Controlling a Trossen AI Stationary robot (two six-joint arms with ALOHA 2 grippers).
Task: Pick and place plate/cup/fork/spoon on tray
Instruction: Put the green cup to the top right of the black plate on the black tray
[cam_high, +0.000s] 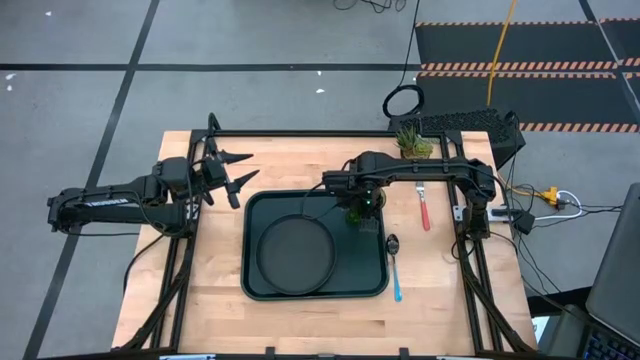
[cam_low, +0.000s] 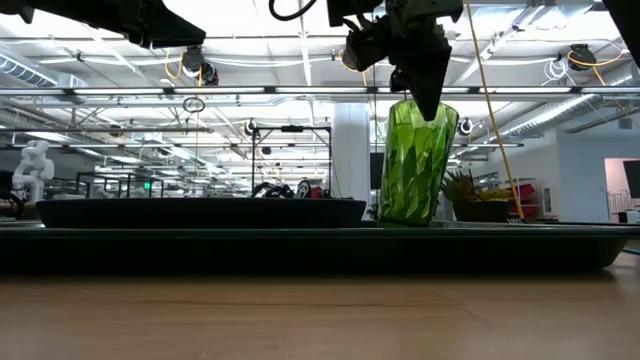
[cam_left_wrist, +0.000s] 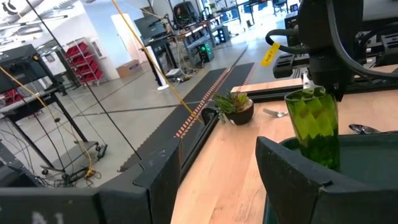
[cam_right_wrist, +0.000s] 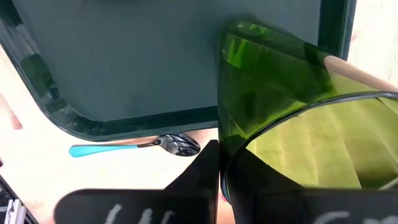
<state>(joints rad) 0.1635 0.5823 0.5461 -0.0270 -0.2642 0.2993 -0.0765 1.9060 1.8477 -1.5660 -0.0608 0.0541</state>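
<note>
Now, set the cup (cam_high: 357, 212) down squarely before letting go. Upright, pinched at its rim by the right end effector (cam_high: 362, 200), fingers closed tight on the thin wall. Placed over the tray (cam_high: 247, 285) at the tray corner nearest the potted plant (cam_high: 412, 143), beside the plate (cam_high: 295, 252) and apart from it. Hidden behind the tray lip in the low view, so no telling whether the base touches the tray floor.

Best to ease straight down until the base sits flat, then open gently and lift clear vertically. Probably a light, tippy tumbler, so avoid dragging sideways at the rim. Mind the raised lip close by.

Fork (cam_high: 424, 208) and spoon (cam_high: 395, 265) not yet on the tray, lying on bare wood between the tray and the right edge of the worktop (cam_high: 200, 300). Left end effector (cam_high: 235, 170) waiting half open and empty above the worktop's left side.

Pale wooden worktop on a black frame. Around it, grey floor with dark tape lines, striped mats and a yellow cable; beyond, a bright workshop with racks.
</note>
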